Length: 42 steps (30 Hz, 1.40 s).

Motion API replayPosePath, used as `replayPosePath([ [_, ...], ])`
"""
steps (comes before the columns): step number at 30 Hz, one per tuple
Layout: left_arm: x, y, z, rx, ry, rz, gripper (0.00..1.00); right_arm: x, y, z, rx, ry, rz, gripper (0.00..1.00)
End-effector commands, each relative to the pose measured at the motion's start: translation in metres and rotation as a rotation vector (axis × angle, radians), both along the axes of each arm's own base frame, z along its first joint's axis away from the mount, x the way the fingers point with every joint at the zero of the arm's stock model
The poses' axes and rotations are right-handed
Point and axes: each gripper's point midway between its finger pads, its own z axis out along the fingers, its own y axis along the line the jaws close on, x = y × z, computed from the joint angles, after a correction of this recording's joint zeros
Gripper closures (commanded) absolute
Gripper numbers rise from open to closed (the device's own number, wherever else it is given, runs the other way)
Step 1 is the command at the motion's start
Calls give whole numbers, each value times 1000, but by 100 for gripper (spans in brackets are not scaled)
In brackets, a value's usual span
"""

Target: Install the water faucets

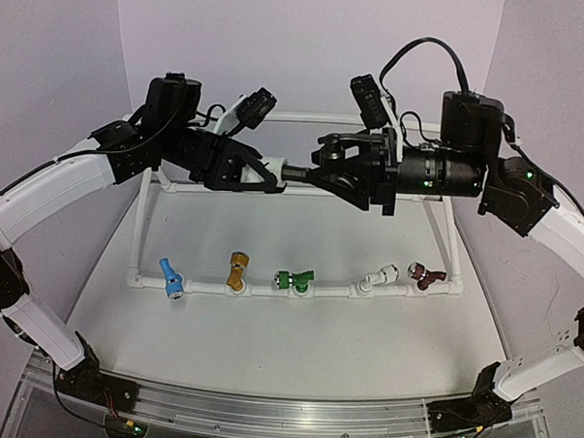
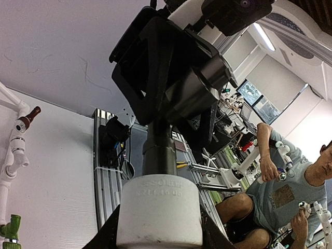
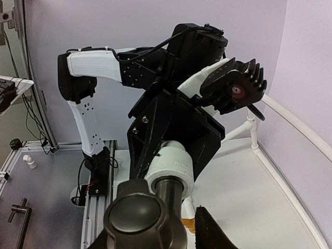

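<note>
Top view: five glossy faucets, blue (image 1: 170, 277), gold (image 1: 235, 272), green (image 1: 294, 279), white (image 1: 378, 277) and maroon (image 1: 425, 275), sit along the white pipe rail (image 1: 337, 291) at six o'clock of the claws. The sixth, a grey faucet (image 1: 296, 173) of dull metal, is held in mid-air, with the right claw (image 1: 323, 170) clamped on it from three o'clock and the left claw (image 1: 265, 174) clamped on its white fitting (image 1: 272, 168) from nine, so it appears not yet mounted.
Left wrist view: the white fitting (image 2: 159, 210), a matte plastic cylinder with moulded lettering, lies at six o'clock, and the smooth grey stem (image 2: 160, 148) rises toward twelve.
Right wrist view: the rounded dark handle (image 3: 142, 220) lies at six o'clock, with the fitting (image 3: 171, 168) beyond it.
</note>
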Motion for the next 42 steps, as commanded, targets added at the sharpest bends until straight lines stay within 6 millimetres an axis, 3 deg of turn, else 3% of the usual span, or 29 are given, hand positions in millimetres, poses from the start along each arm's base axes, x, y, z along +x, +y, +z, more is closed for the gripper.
replayPosePath([
  [1, -4, 2, 21, -71, -94, 6, 100, -3, -3, 30, 78, -36, 6, 69],
  [8, -2, 2, 20, -59, -84, 24, 97, 4, -9, 32, 80, -55, -48, 100],
  [13, -6, 2, 23, -47, -22, -8, 91, 9, -16, 39, 80, -120, -95, 100],
  [19, -6, 2, 26, -45, -1, -7, 100, 9, -20, 44, 83, -160, -110, 100],
  [20, -6, 3, 26, -47, -4, -6, 100, 8, -21, 44, 86, -152, -107, 95],
  [23, -7, 3, 26, -44, 1, -10, 100, 10, -24, 45, 92, -136, -130, 44],
  [26, -7, 3, 25, -40, 8, -12, 100, 11, -29, 47, 96, -142, -149, 39],
  [30, -7, 2, 23, -33, 19, -27, 100, 9, -32, 54, 110, -150, -148, 46],
  [37, -8, 3, 23, -49, -23, -27, 100, 5, -30, 52, 110, -130, -123, 75],
  [42, -9, 6, 25, -75, -86, -8, 100, 0, -26, 44, 105, -73, -89, 80],
])
